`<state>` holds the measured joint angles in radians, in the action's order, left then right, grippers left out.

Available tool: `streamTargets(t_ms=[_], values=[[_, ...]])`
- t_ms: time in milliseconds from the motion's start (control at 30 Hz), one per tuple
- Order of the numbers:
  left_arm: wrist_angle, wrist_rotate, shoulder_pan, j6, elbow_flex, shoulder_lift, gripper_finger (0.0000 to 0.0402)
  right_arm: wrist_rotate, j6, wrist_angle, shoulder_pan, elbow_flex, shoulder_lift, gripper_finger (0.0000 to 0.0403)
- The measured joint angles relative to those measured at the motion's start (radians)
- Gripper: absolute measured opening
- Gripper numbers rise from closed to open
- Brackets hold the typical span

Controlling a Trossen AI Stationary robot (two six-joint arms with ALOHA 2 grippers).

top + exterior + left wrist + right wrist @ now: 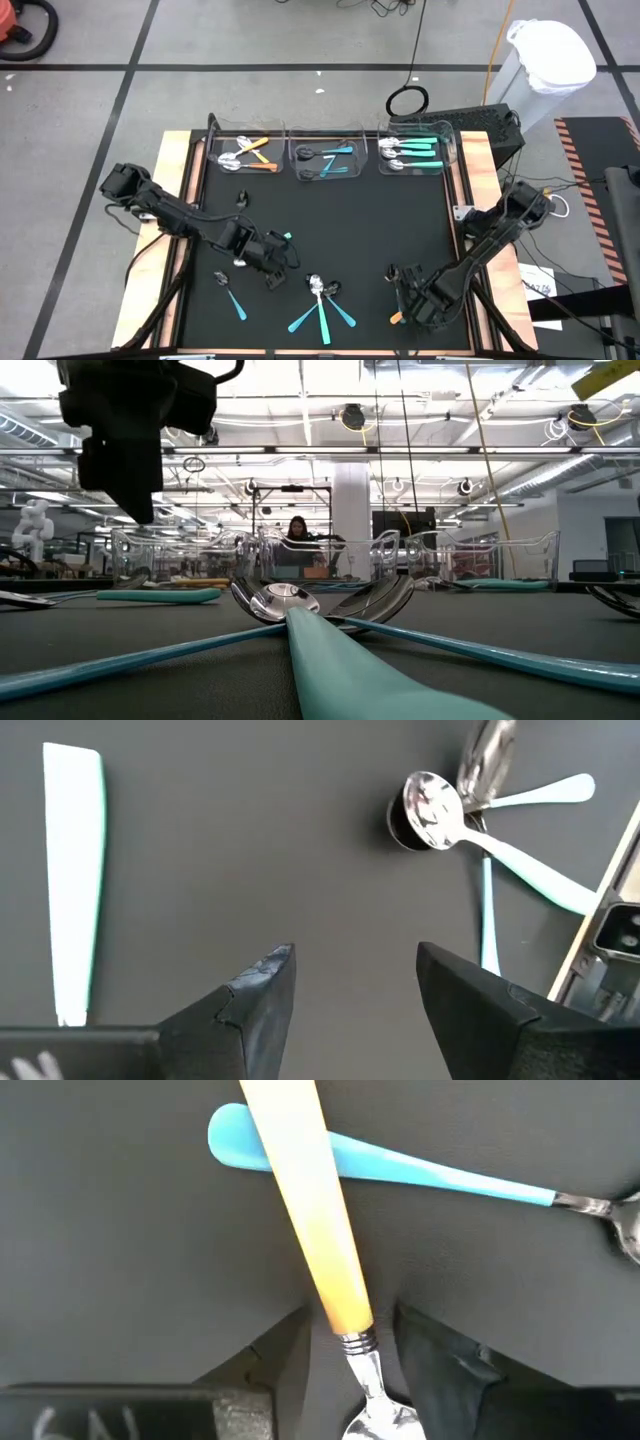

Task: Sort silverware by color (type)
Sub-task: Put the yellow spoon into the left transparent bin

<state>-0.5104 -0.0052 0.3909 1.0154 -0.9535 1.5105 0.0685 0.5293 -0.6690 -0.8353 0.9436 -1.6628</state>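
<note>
The silverware is small spoons with orange or teal handles. An orange-handled spoon [310, 1210] lies on the black mat with its handle across a blue-handled spoon [400, 1165]. My right gripper [352, 1342] points down over it, open, one finger on each side of the spoon's neck with a gap on both sides. In the high view this gripper [403, 298] is near the front right. My left gripper [355, 990] hangs open above the mat between teal spoons at the front left [275, 278]. A cluster of teal spoons [320, 302] lies crossed between the two arms.
Three clear bins stand along the far edge: orange spoons in the left one [245, 152], dark-bowled teal ones in the middle [327, 158], silver teal ones in the right [415, 150]. A single teal spoon [232, 298] lies front left. A wooden rim [462, 190] frames the mat.
</note>
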Motion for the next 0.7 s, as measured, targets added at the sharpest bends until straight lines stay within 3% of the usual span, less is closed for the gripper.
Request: streamTargets(t_ms=[133, 300, 400, 700], values=[[0.010, 0.000, 0.012, 0.008, 0.000, 0.000, 0.0210, -0.044, 0.027, 0.001, -0.006, 0.001, -0.015, 0.0120], [0.032, 0.000, 0.011, 0.027, 0.000, 0.000, 0.0210, -0.088, 0.034, 0.007, 0.005, -0.004, 0.027, 0.0033], [0.060, 0.000, -0.002, 0.007, -0.013, 0.000, 0.0210, -0.127, 0.039, 0.007, 0.032, -0.005, 0.071, 0.0032], [0.400, -0.007, -0.110, -0.189, -0.014, 0.000, 0.0210, -0.439, 0.086, 0.007, 0.189, -0.004, 0.251, 0.0038]])
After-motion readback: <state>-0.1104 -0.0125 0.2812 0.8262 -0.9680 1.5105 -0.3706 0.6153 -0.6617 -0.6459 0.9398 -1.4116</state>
